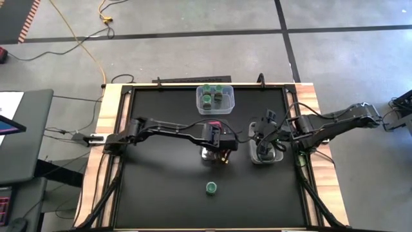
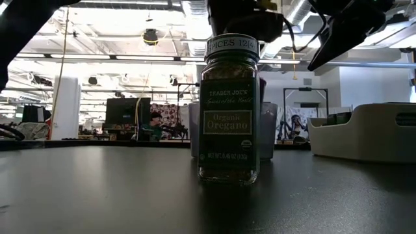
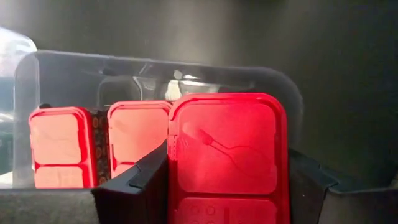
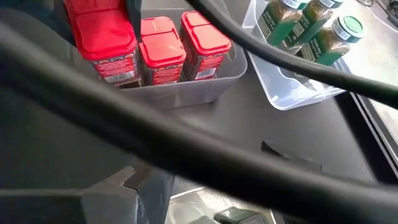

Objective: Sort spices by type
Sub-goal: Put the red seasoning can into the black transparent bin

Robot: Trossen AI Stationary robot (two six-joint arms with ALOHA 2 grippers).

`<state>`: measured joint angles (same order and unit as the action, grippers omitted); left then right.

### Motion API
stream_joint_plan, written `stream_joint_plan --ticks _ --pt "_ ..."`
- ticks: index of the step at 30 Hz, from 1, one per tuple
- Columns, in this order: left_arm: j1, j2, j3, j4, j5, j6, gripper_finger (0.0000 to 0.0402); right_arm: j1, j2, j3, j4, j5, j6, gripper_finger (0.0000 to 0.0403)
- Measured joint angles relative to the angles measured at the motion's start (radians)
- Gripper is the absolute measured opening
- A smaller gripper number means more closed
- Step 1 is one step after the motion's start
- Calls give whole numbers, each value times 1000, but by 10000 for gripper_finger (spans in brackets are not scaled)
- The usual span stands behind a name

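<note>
You are in the placing step for the red kind: your left gripper (image 3: pixel 227 177) is closed partway on a red square-topped spice tin (image 3: pixel 227 140), one dark finger (image 3: pixel 144 180) pressed to each flat side, and the tin is held up over the near end of a clear plastic tub (image 4: pixel 186 87). Just beyond the jaws, two more red tins (image 3: pixel 62 146) stand side by side in that tub. Their lids are glossy moulded plastic with rounded corners and a hinged flap line, and the tub's thin, see-through wall looks easy to nudge. The next move, as I judge it, calls for setting the tin down level, opening the jaws just enough to clear its sides, and lifting straight up so the neighbours stay standing. Well off to the side of the jaws, a second clear tub (image 1: pixel 199 103) holds the round glass jars with green lids (image 4: pixel 341 31). One more of that kind, an oregano jar (image 2: pixel 229 110), stands alone on the matte black table (image 1: pixel 161 193), so it looks like the next pick. Your right gripper (image 1: pixel 266 147) waits over a third tub (image 1: pixel 279 158); it is partway open.
</note>
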<state>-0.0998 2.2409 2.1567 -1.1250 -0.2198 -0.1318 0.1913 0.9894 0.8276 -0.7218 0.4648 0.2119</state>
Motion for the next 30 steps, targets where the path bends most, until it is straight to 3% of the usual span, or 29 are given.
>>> stream_joint_plan --ticks 30 --pt "1 38 0 -37 -42 -64 223 -1 0 0 -5 3 -37 265"
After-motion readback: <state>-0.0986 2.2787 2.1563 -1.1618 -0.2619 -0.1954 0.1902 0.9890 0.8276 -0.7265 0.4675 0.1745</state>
